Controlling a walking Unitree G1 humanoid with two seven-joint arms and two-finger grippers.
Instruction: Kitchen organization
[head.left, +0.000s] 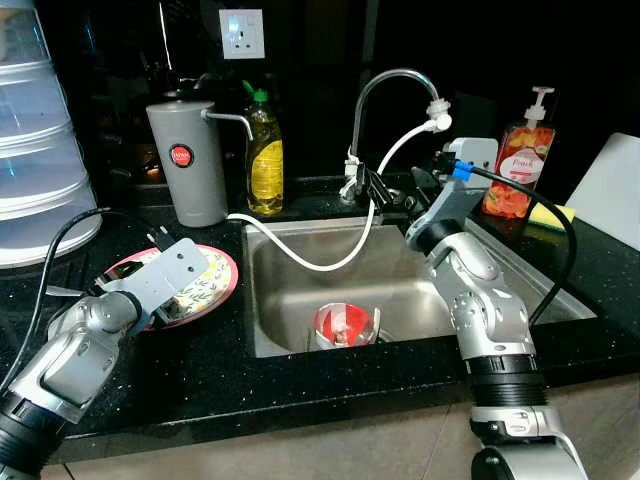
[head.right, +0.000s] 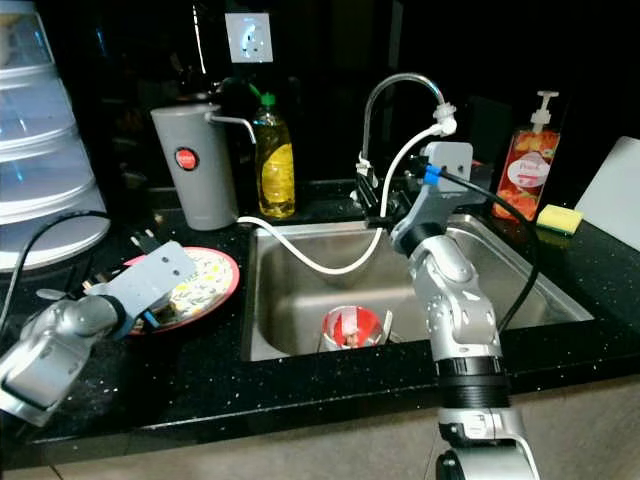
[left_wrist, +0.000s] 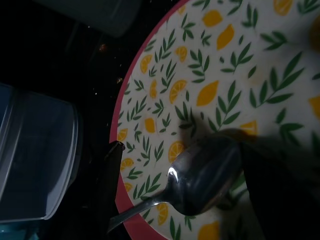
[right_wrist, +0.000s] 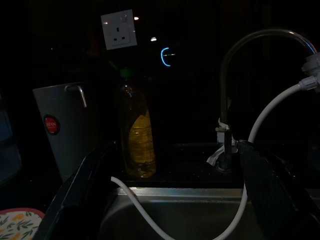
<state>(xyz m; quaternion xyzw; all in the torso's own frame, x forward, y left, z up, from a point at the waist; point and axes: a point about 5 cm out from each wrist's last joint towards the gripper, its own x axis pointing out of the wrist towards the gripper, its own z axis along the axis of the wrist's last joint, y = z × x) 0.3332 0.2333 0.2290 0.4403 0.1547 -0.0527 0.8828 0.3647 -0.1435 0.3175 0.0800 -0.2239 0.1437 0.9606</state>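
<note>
A round plate (head.left: 220, 277) with a pink rim and a lemon-and-leaf pattern lies on the black counter left of the sink. A metal spoon (left_wrist: 200, 175) rests on the plate. My left gripper (left_wrist: 195, 182) hovers low over the plate, open, its two fingers either side of the spoon's bowl without closing on it. In the head views its grey wrist block (head.left: 172, 270) covers the fingers. My right gripper (right_wrist: 175, 200) is held above the back of the steel sink (head.left: 290, 300), close to the tap's base, open and holding nothing. A red-and-white cup (head.left: 343, 325) sits on the sink floor.
Behind the plate stand a grey jug (head.left: 187, 160) and a yellow dish-soap bottle (head.left: 264, 150). A curved tap (head.left: 390, 85) carries a white hose (head.left: 320, 262) across the sink. Stacked clear containers (head.left: 35, 150) are far left; a pump soap bottle (head.left: 520, 165) and yellow sponge (head.left: 550, 215) far right.
</note>
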